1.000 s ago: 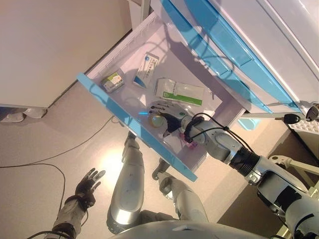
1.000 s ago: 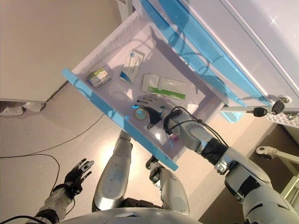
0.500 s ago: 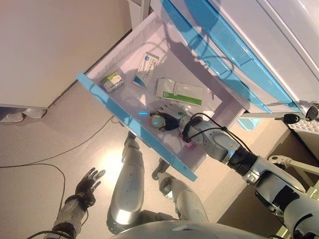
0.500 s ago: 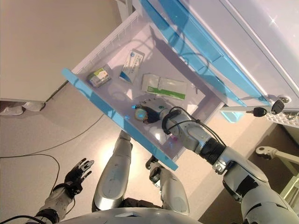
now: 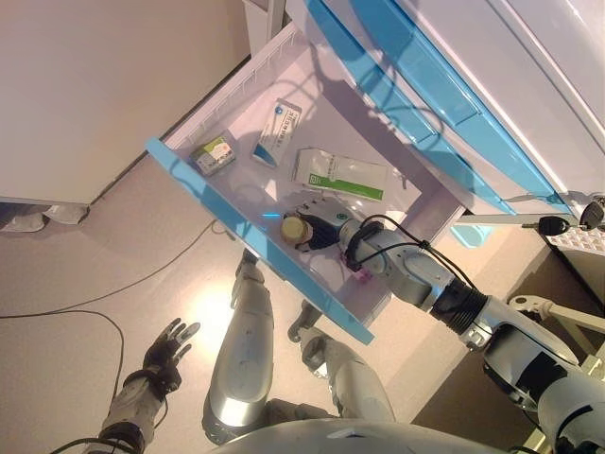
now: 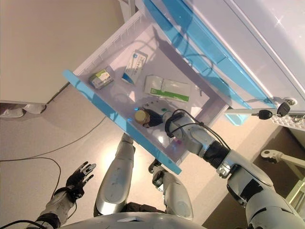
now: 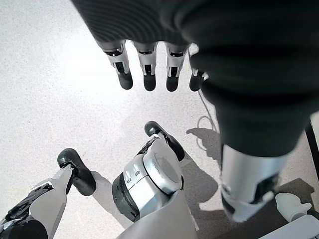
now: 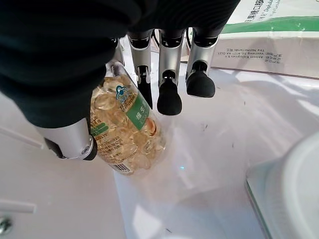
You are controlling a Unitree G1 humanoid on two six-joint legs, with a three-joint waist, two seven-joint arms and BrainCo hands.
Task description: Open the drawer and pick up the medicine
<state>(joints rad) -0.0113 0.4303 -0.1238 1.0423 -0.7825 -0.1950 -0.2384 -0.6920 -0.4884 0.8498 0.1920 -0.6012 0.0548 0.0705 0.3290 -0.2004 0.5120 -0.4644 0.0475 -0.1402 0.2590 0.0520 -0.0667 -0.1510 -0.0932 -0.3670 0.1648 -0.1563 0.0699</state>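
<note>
My right hand [image 8: 65, 59] is inside the open drawer [image 5: 236, 213], fingers [image 8: 169, 97] and thumb curled round the medicine bottle [image 8: 124, 132] w/ yellow capsules. 3 boxes lie nearby. Left hand [image 5: 165, 350] hangs over floor, fingers relaxed, holding nothing.

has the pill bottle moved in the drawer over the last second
Yes. The pill bottle, held in the right robot hand, has tipped up and shifted slightly toward the drawer's blue front, away from the green-and-white box.
</note>
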